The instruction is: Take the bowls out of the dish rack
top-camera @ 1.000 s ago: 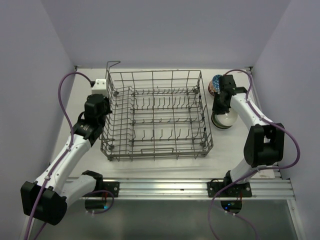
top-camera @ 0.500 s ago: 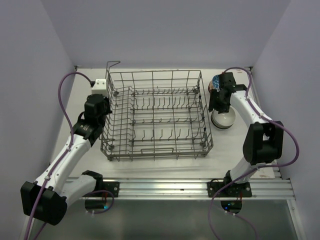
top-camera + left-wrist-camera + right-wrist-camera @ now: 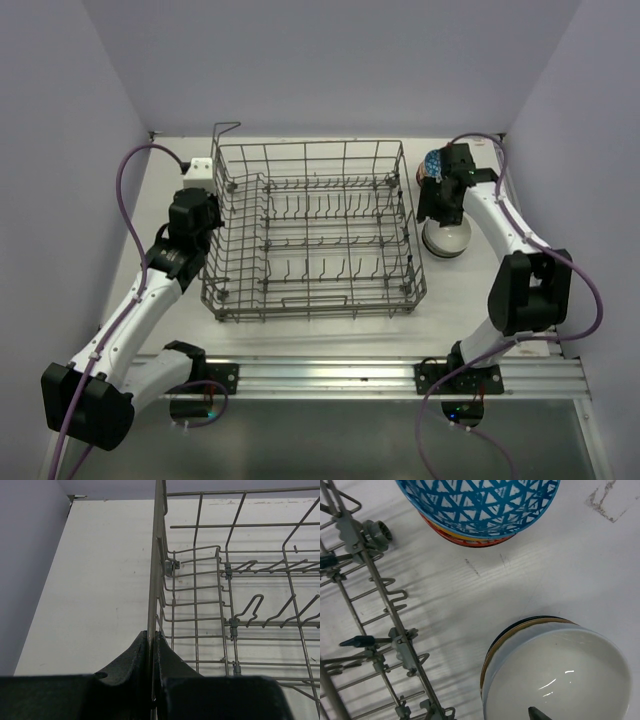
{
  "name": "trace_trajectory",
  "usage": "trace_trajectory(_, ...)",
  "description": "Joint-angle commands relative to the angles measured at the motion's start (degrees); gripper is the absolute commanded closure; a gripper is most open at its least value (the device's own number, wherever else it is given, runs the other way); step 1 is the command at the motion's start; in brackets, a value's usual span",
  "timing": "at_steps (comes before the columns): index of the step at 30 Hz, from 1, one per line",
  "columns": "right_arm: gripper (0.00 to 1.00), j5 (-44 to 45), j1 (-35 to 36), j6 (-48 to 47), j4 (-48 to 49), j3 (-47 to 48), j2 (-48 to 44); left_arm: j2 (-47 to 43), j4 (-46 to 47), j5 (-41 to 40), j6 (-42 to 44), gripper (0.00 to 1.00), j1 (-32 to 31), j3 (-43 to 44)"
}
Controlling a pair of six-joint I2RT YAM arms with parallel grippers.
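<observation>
The grey wire dish rack stands mid-table, and I see no bowls between its tines. My left gripper is shut on the top wire of the rack's left wall, with both fingers pressed against it. Right of the rack a white bowl sits on top of a brown-rimmed one. Behind them a blue-patterned bowl is stacked on a red one. My right gripper hovers open over the white bowl. Only one of its fingertips shows, and it grips nothing.
The small white block at the rack's back left corner is part of my left gripper. The rack's right wall with its clips and roller stands close beside both bowl stacks. Purple walls enclose the table on three sides, and a metal rail runs along the near edge.
My right gripper has opened and let go of the white bowl, which now rests on its stack. The wrist has drawn up and back a little. The left arm has not moved.
</observation>
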Motion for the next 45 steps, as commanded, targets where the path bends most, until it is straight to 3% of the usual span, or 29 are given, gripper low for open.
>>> trace_trajectory(1,0.36,-0.2,0.0,1.0,-1.9,3.1,-5.9,-1.1,1.3,0.9,1.2,1.00,0.1,0.2)
trace_trajectory(7,0.23,0.5,0.0,2.1,0.5,3.6,-13.5,-1.5,2.5,1.0,0.6,1.00,0.1,-0.6)
trace_trajectory(17,0.22,-6.8,0.0,3.3,6.0,-4.9,-22.1,8.4,0.4,0.9,-2.5,1.00,5.4,4.6)
trace_trajectory(29,0.19,-8.7,0.0,2.1,8.9,-5.9,-22.6,14.8,-1.0,0.5,-3.7,0.99,10.3,7.5)
trace_trajectory(30,0.18,-8.8,0.0,2.0,8.9,-5.7,-22.7,13.0,1.0,1.2,-3.1,0.66,10.3,6.8)
trace_trajectory(31,0.18,-8.8,0.0,2.2,8.8,-5.4,-22.7,11.9,2.2,2.2,-3.0,0.49,10.3,5.9)
trace_trajectory(36,0.17,-8.4,0.0,2.4,6.8,-3.9,-22.3,5.3,3.3,7.0,-3.8,0.18,10.3,5.2)
trace_trajectory(38,0.17,-8.4,0.0,2.5,6.9,-4.0,-23.2,3.4,2.7,9.1,-4.3,0.11,10.3,6.2)
trace_trajectory(40,0.10,-7.1,0.0,2.4,8.0,-4.7,-24.5,0.5,2.5,12.0,-4.9,0.07,10.2,6.7)
trace_trajectory(41,0.01,-5.1,0.2,2.4,8.0,-4.7,-24.8,-2.2,4.2,14.3,-5.3,0.06,10.1,6.1)
trace_trajectory(42,0.01,-3.4,1.9,2.3,7.6,-4.7,-24.9,-3.9,6.2,17.5,-5.4,0.05,10.1,4.9)
trace_trajectory(43,0.01,4.1,3.2,1.9,7.3,-4.5,-25.0,-5.8,8.5,23.3,-5.7,0.04,9.6,3.2)
trace_trajectory(45,0.01,8.7,6.1,1.8,7.7,-5.3,-25.4,-11.1,15.4,28.8,-6.0,0.02,9.0,-3.3)
